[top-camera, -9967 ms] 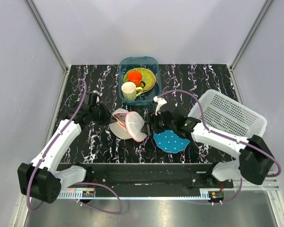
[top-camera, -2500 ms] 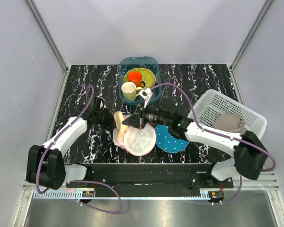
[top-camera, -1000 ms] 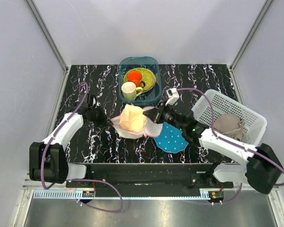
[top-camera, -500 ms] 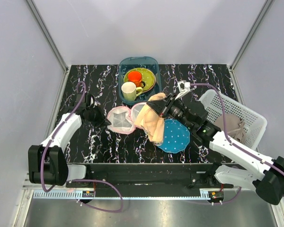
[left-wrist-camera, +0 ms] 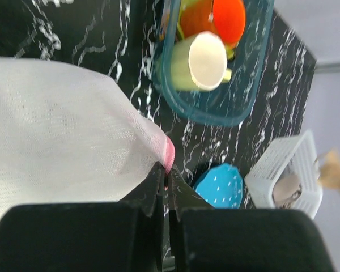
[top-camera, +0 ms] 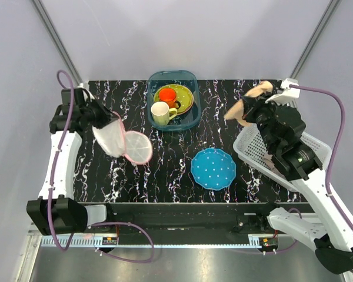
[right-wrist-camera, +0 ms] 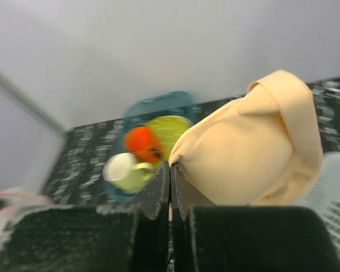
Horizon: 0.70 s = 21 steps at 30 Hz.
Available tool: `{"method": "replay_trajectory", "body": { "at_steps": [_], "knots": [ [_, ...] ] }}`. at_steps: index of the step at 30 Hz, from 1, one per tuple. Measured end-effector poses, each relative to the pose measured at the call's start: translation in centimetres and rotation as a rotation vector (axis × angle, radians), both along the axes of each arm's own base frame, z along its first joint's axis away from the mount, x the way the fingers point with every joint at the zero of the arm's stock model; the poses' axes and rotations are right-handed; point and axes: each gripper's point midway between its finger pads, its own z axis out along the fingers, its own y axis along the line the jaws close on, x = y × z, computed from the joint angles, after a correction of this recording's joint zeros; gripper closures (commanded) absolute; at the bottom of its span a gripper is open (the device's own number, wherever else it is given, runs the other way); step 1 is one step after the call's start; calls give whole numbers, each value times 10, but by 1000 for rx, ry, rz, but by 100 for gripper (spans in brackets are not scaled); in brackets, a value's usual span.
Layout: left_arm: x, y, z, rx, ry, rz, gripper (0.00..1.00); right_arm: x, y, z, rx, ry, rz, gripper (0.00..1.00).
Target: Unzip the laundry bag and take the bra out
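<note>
The laundry bag (top-camera: 119, 140) hangs unzipped, its two white mesh halves with pink trim spread apart above the table's left side. My left gripper (top-camera: 97, 121) is raised at the upper left, shut on the bag's pink trim (left-wrist-camera: 169, 154); white mesh (left-wrist-camera: 62, 130) covers the left part of that wrist view. The beige bra (top-camera: 245, 107) hangs in the air at the right, clear of the bag. My right gripper (top-camera: 252, 106) is shut on its edge, above the back left corner of the white basket (top-camera: 294, 141). In the right wrist view the bra (right-wrist-camera: 255, 141) drapes right of the shut jaws (right-wrist-camera: 171, 165).
A teal bin (top-camera: 173, 100) at the back middle holds a cream mug, an orange cup and a green plate. A blue dotted plate (top-camera: 213, 168) lies at the front centre. The white perforated basket has a greyish-beige garment (top-camera: 269, 160) in it.
My right arm has swung up and to the right, carrying the bra from the table's middle to above the basket. My left arm has lifted the bag up and to the left.
</note>
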Motion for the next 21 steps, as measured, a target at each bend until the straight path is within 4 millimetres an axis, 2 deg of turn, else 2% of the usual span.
{"method": "replay_trajectory", "body": {
  "at_steps": [4, 8, 12, 13, 15, 16, 17, 19, 21],
  "knots": [
    [18, 19, 21, -9, -51, 61, 100, 15, -49, -35, -107, 114, -181, 100],
    [33, 26, 19, -34, -40, 97, 100, 24, -99, -90, -163, 266, -332, 100],
    [48, 28, 10, -60, -21, 119, 100, 23, -135, -152, -169, 423, -427, 100],
    [52, 28, 9, -66, -16, 124, 100, 22, -141, -168, -166, 465, -441, 93],
    [61, 29, 6, -73, -12, 129, 100, 20, -153, -201, -165, 557, -473, 50],
    [66, 30, 5, -76, -12, 130, 100, 18, -157, -214, -159, 599, -481, 20],
    [71, 31, 4, -78, -13, 130, 100, 17, -159, -224, -155, 633, -486, 10],
    [79, 31, 5, -80, -18, 128, 100, 16, -162, -233, -156, 675, -487, 2],
    [85, 32, 8, -80, -27, 126, 100, 18, -161, -231, -150, 679, -481, 0]
  ]
}}
